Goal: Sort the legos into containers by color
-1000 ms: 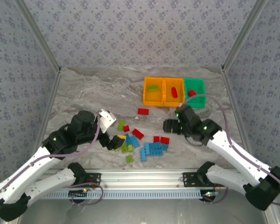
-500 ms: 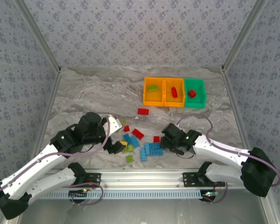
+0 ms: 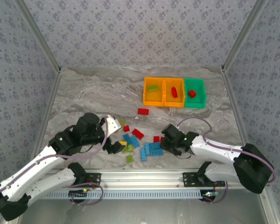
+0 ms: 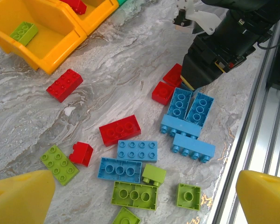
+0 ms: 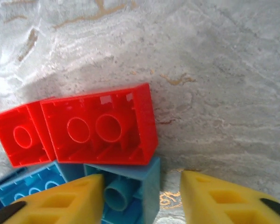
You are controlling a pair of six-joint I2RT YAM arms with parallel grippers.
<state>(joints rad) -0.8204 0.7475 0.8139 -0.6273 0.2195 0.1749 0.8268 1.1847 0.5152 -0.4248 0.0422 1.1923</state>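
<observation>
Table (image 3: 98,93): grey marble pattern, papered walls around.
Left hand (image 4: 142,198): fingers wide apart, hovering over the loose bricks (image 4: 136,150).
Right hand (image 5: 142,186): low at the pile's right edge, fingers slightly apart, blue brick (image 5: 130,179) corner between them, red brick (image 5: 100,130) just beyond.
Bins: two orange bins (image 3: 164,104) and a green bin (image 3: 194,105) side by side, far right.

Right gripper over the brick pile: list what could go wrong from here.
1. The right gripper brackets a blue brick that touches a red brick; closing may drag the red one along.
2. The left gripper hovers open over the same pile, so the arms could collide.
3. Red bricks sit in both the green bin and an orange bin, so colours may end up mixed.
</observation>
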